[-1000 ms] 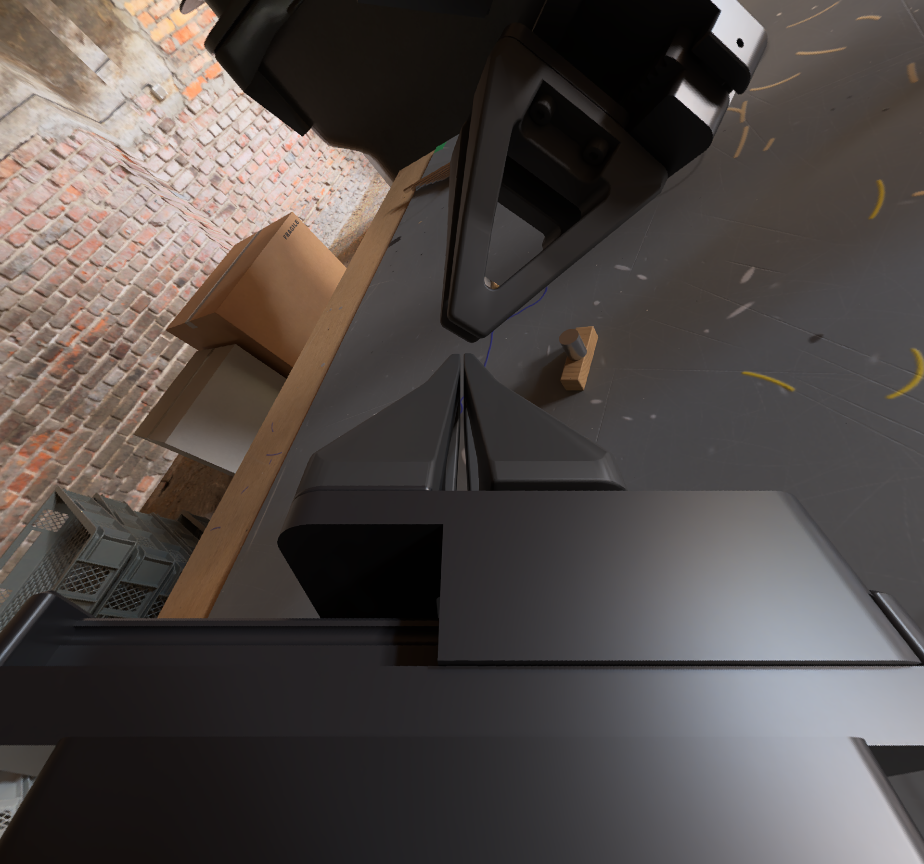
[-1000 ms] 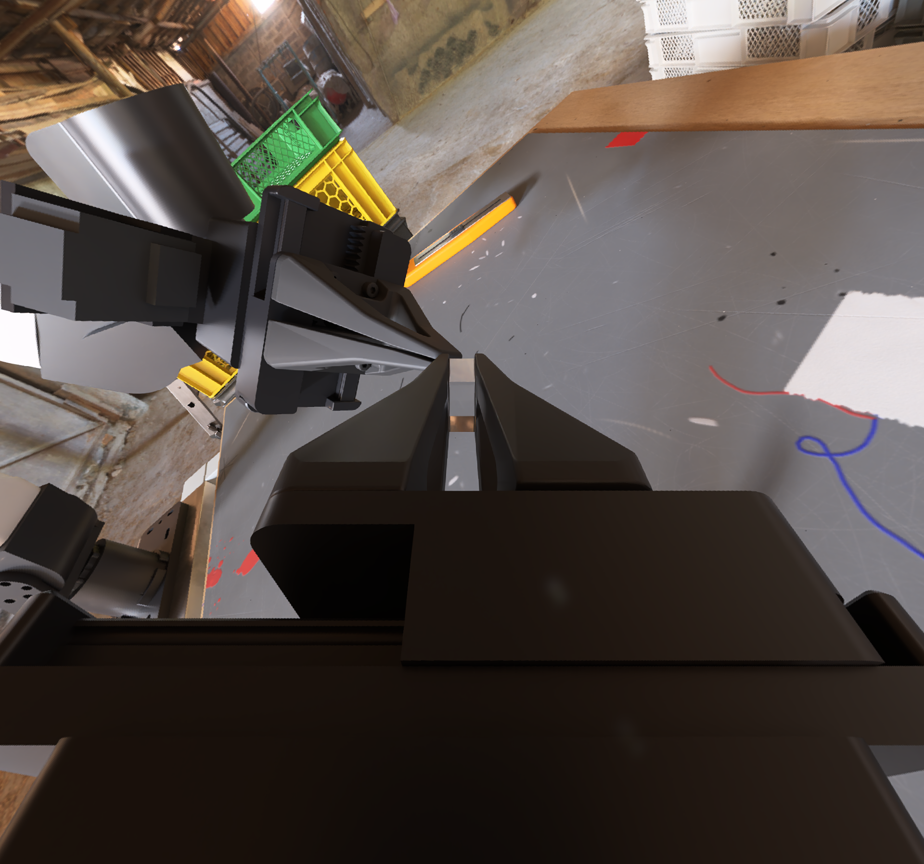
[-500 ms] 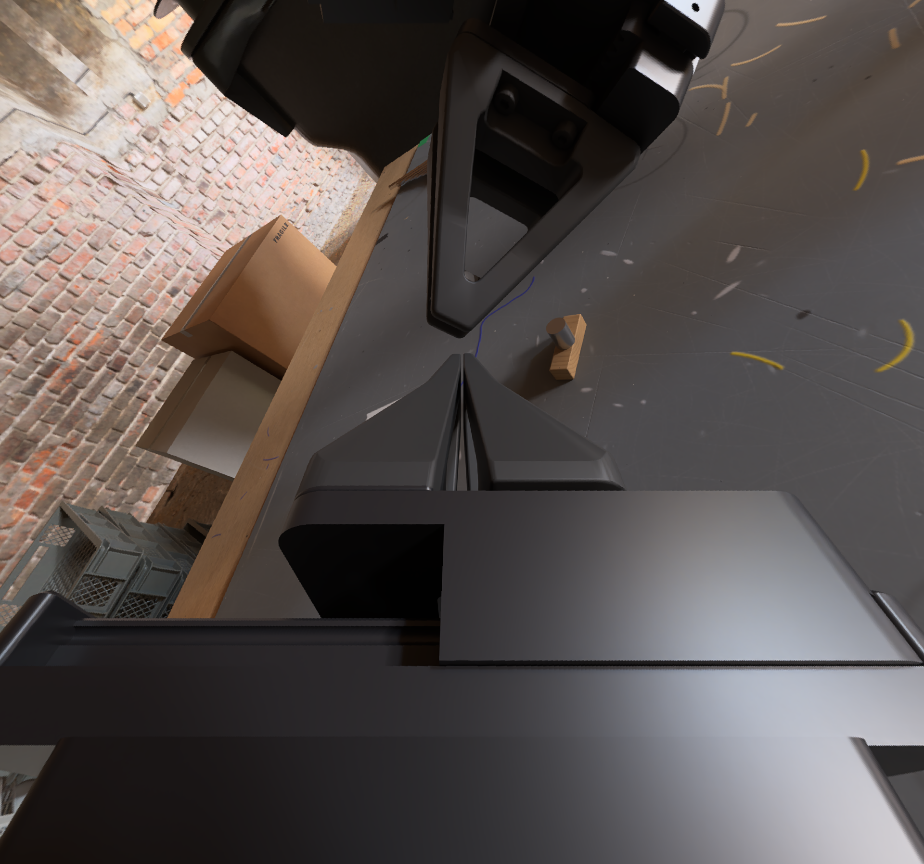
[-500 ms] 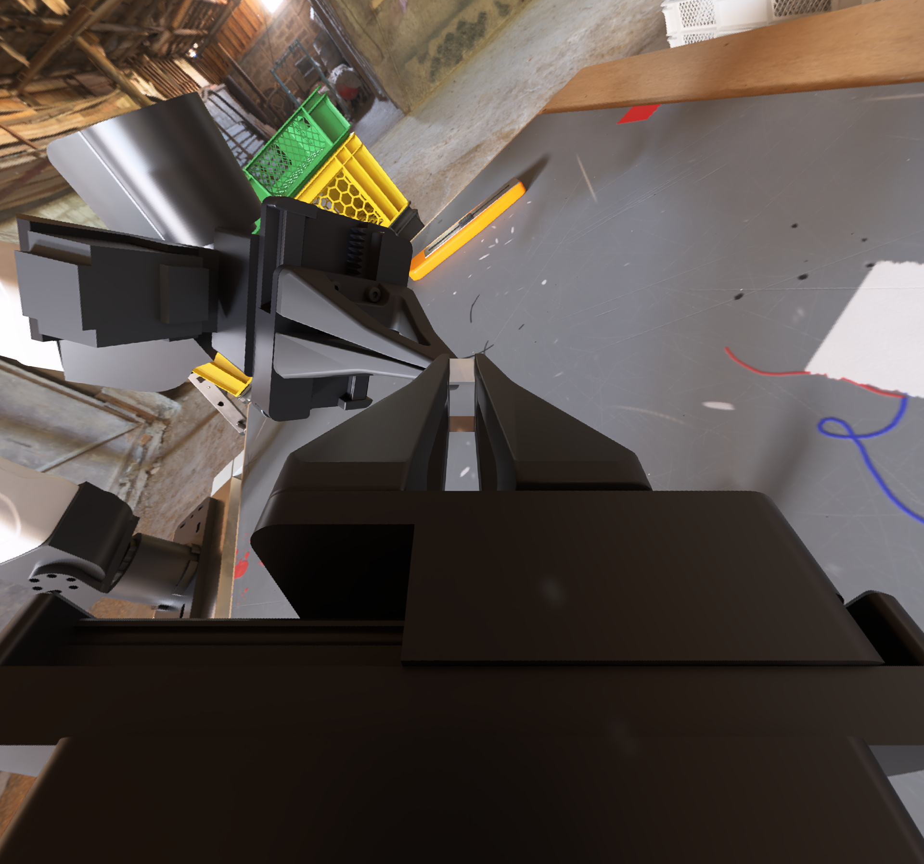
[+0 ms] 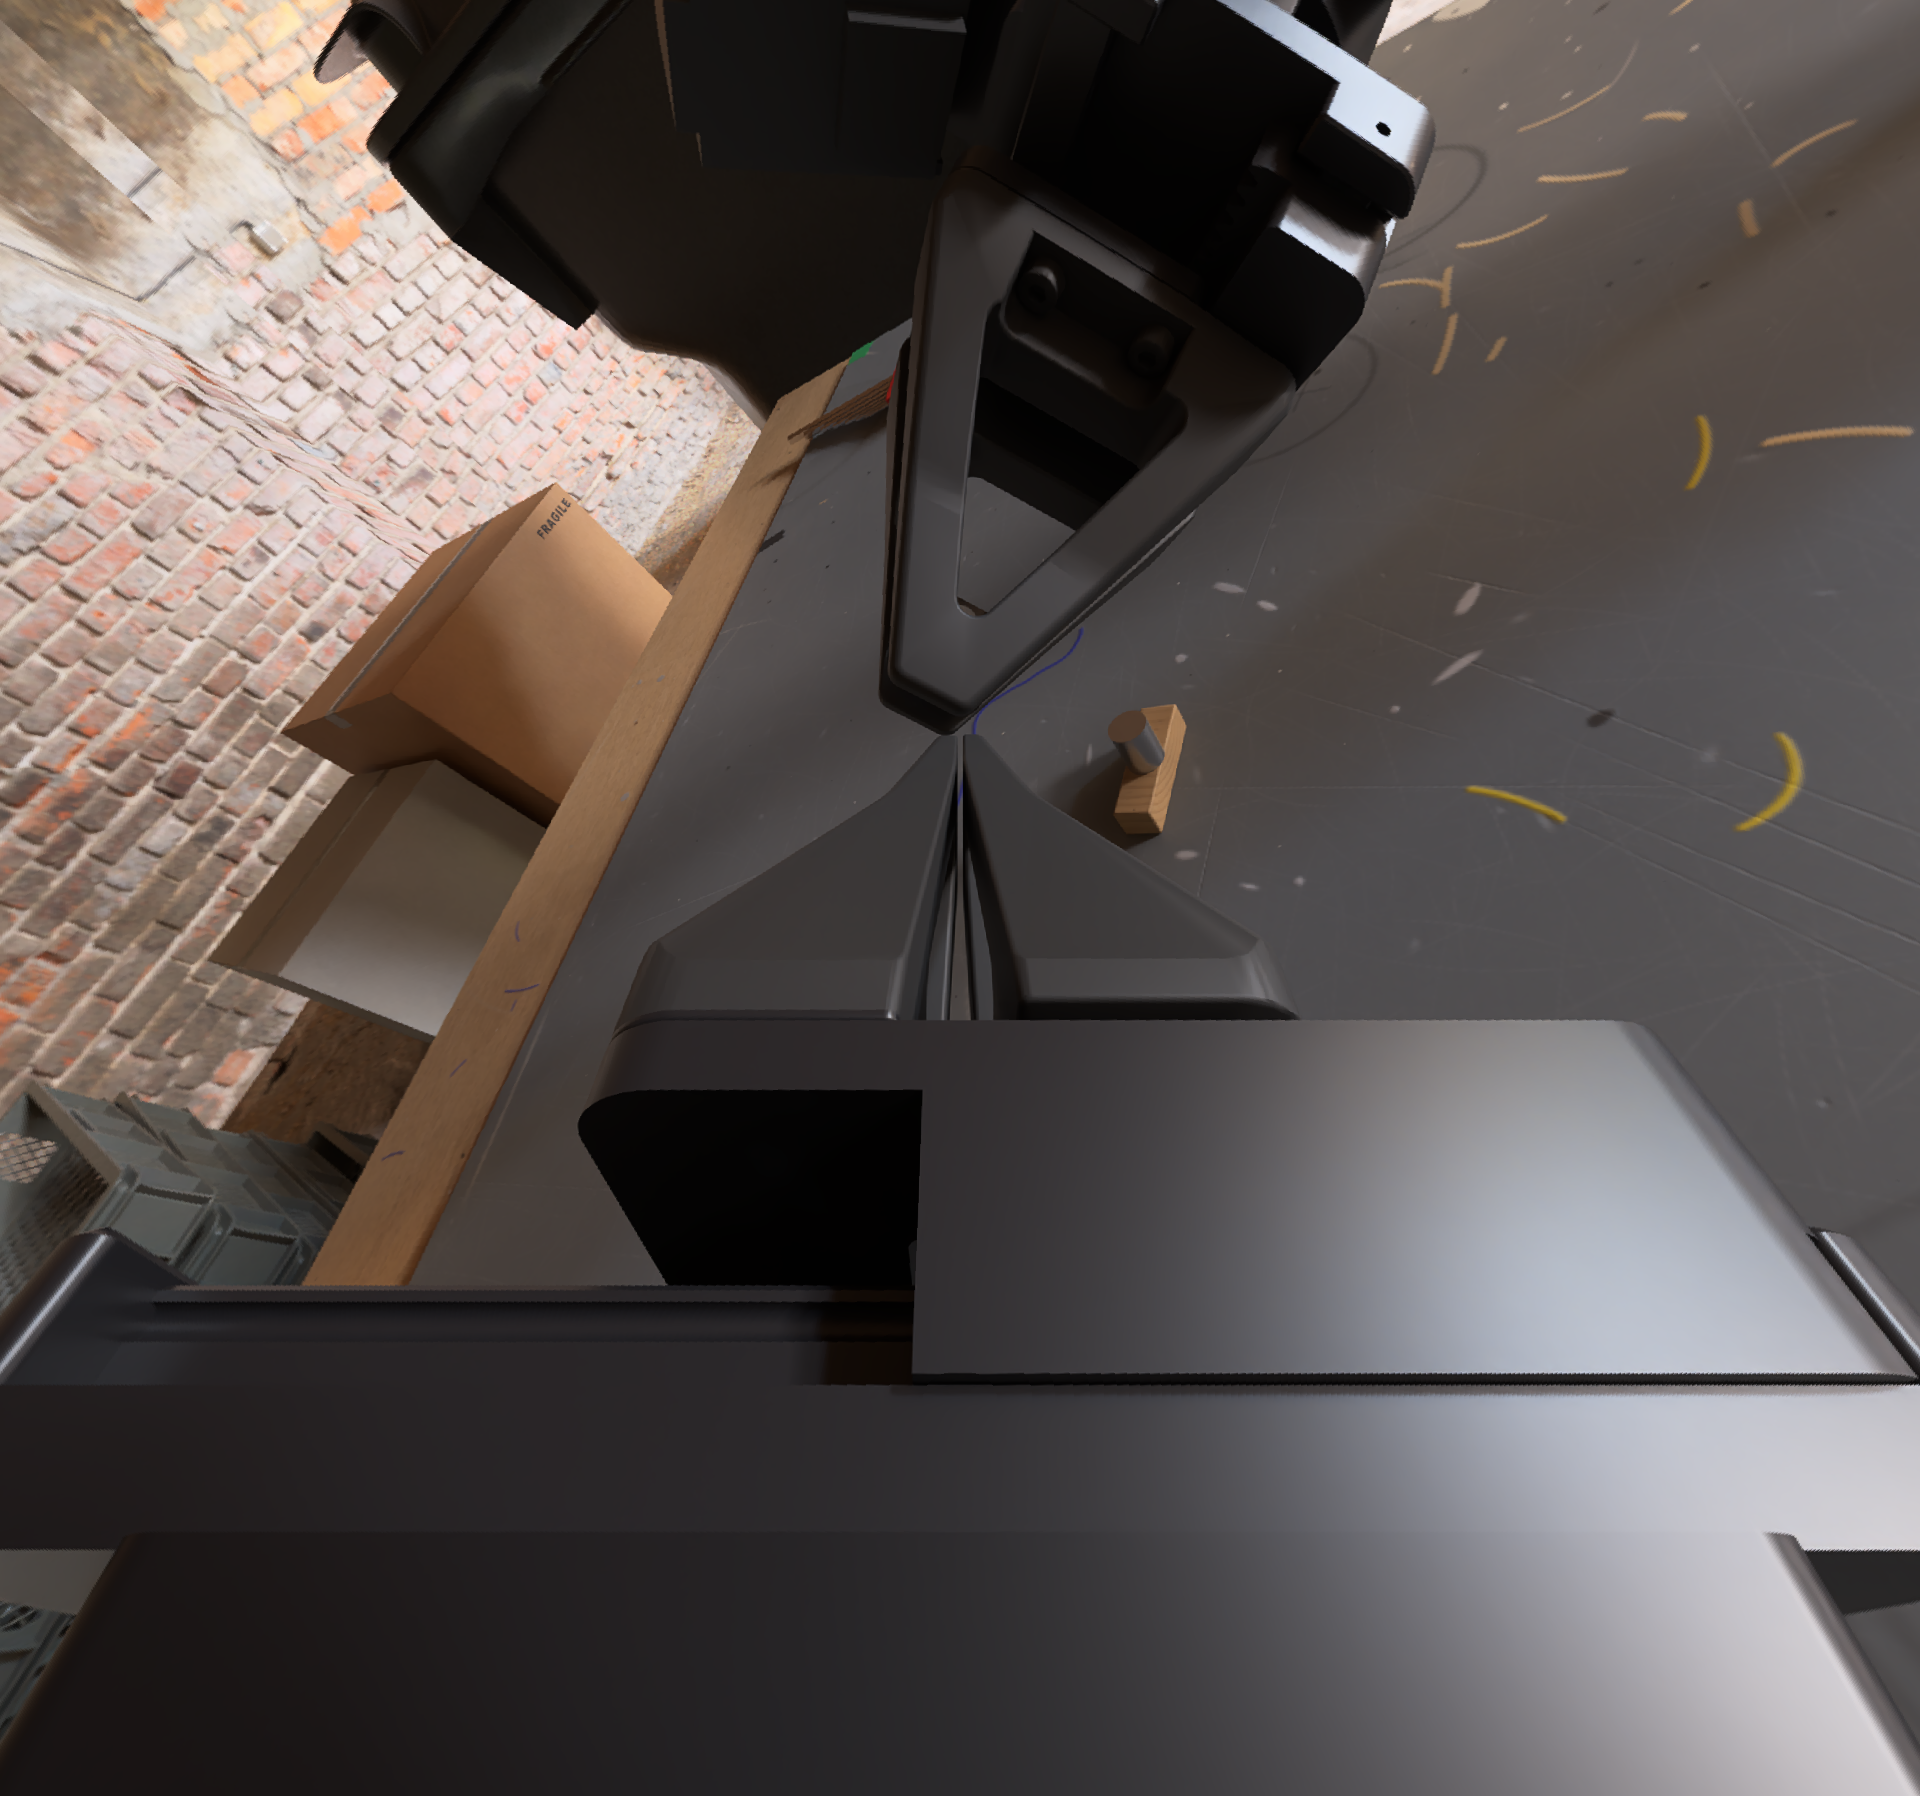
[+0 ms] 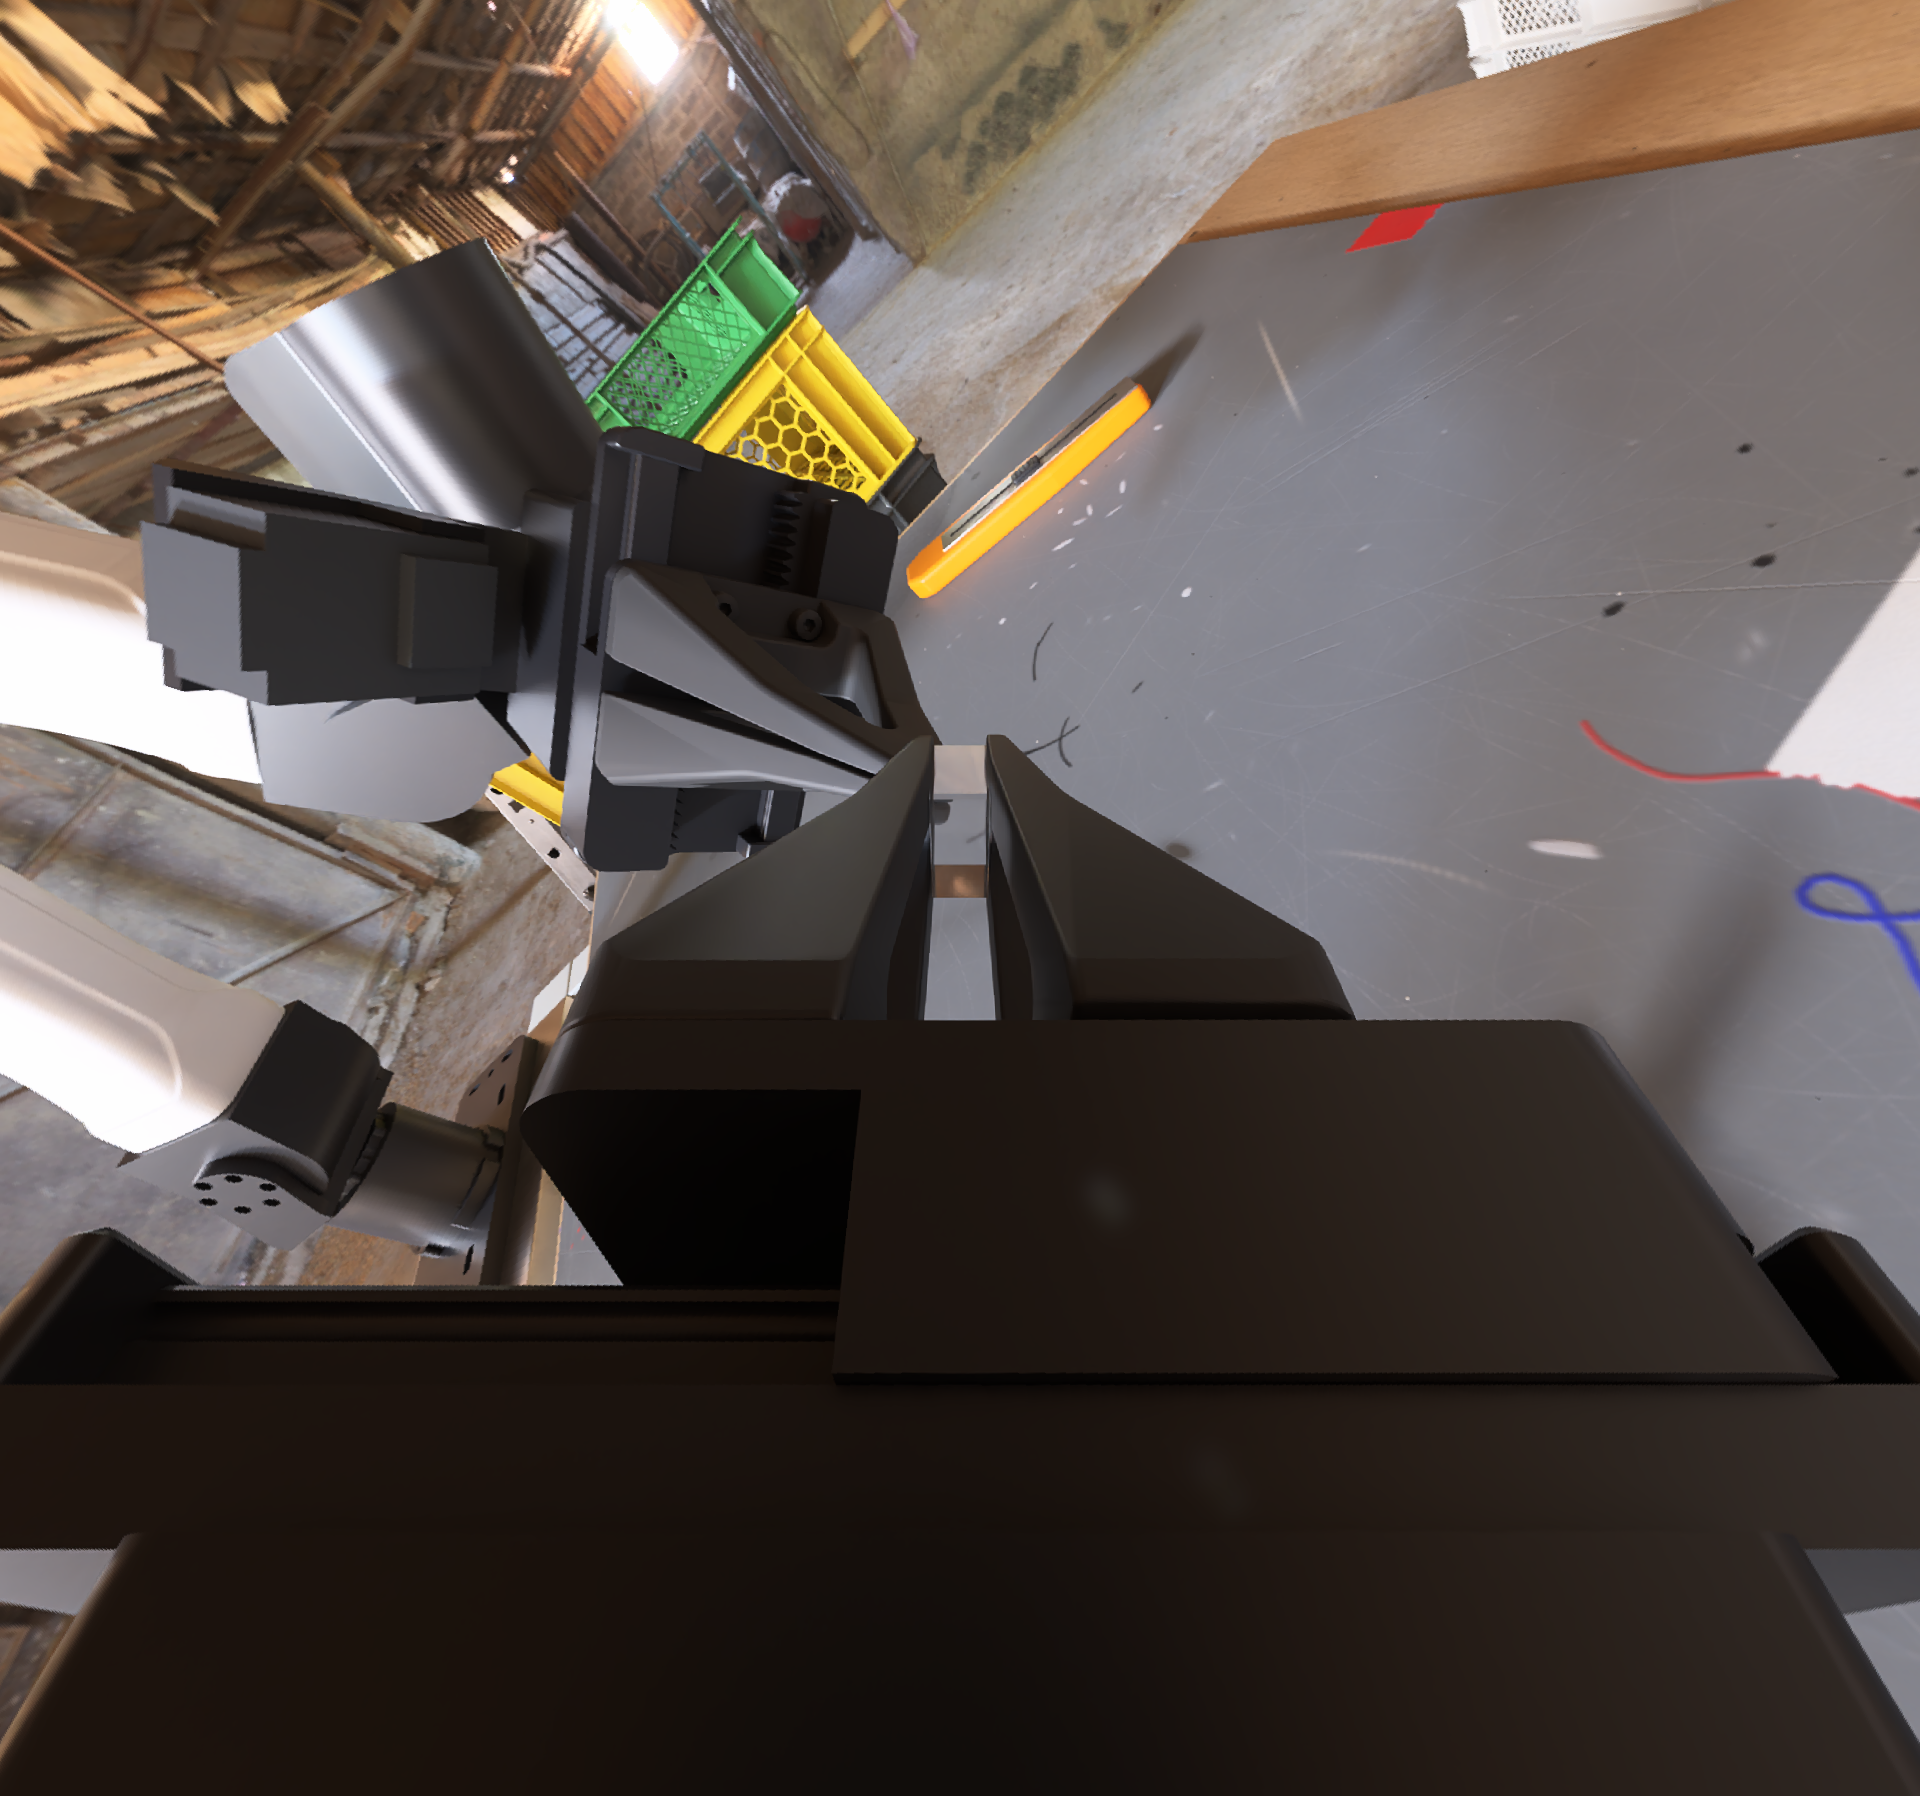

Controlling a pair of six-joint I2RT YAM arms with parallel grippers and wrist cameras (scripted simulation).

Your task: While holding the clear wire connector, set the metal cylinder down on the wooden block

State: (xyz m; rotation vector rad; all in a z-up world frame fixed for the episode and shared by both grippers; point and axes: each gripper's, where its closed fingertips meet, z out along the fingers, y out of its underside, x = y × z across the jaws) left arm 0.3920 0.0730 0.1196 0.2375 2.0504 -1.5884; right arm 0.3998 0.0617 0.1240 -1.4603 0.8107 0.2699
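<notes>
The metal cylinder point(image 5: 1136, 738) stands on the wooden block point(image 5: 1146, 790), which lies on the grey table to the right of my left fingertips. My left gripper point(image 5: 958, 759) is shut with nothing showing between its fingers, and hangs above the table, apart from the block. My right gripper point(image 6: 958, 759) is shut on the clear wire connector point(image 6: 958, 772), a pale piece between its fingertips. The two grippers point at each other, tips nearly touching: the right one shows in the left wrist view point(image 5: 928, 702), the left one in the right wrist view point(image 6: 883, 759).
An orange utility knife point(image 6: 1029, 489) lies on the table beyond the left gripper. The table's wooden edge point(image 5: 582, 863) runs at the left, with cardboard boxes point(image 5: 499, 645) and grey crates point(image 5: 125, 1196) past it. Green and yellow crates point(image 6: 748, 375) stand on the floor.
Both arms have shifted a little and the two gripper tips have drawn closer together. The cylinder has stayed on the block. Both grippers stayed shut.
</notes>
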